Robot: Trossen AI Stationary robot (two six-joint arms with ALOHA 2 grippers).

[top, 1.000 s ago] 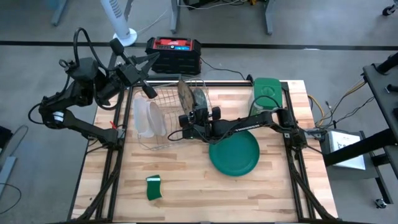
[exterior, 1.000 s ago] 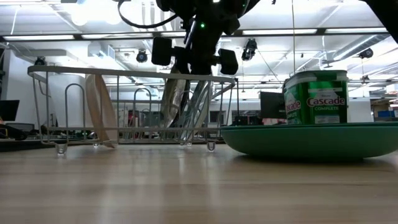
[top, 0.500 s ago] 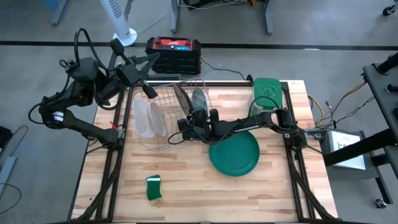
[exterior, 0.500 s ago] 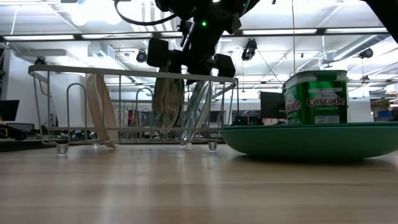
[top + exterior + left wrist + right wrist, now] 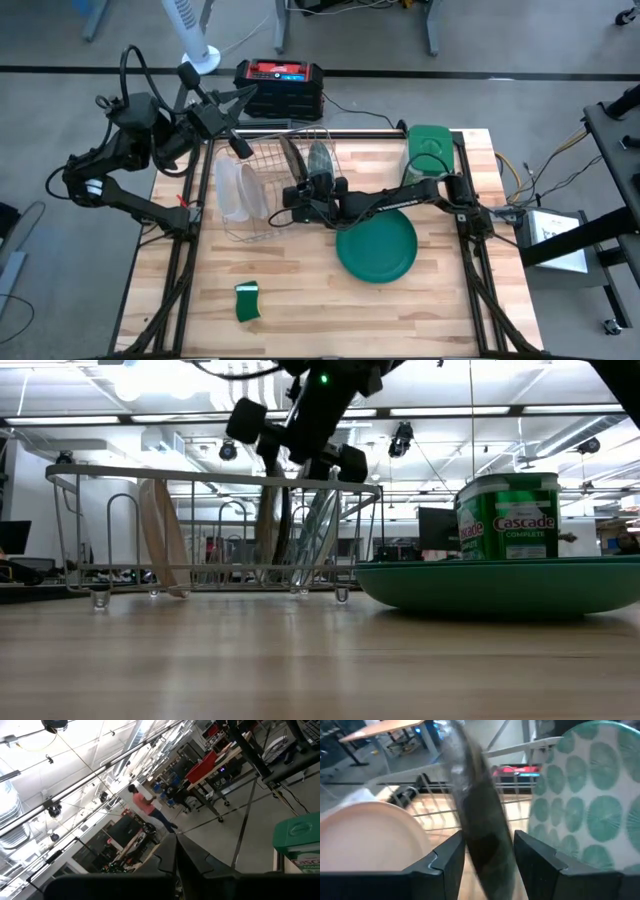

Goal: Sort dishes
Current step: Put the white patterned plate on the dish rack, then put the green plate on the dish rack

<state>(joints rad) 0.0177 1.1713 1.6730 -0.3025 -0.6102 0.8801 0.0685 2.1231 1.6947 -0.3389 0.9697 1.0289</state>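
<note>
Wooden table [image 5: 300, 290] with "Cascade Complete" canister [image 5: 508, 516]; right pincer [image 5: 487, 854] parted around dark racked plate [image 5: 479, 827]; left pincer [image 5: 176, 865] closed, empty.

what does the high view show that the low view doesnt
Only the high view: the small green sponge near the table's front edge, the left gripper held off the table's left rear corner, and the red and black case on the floor behind.

Only the low view: the Cascade label on the green canister.

Both: the wire dish rack with plates standing in it, the right gripper at the rack over a dark plate, and the dark green plate lying flat on the table.
</note>
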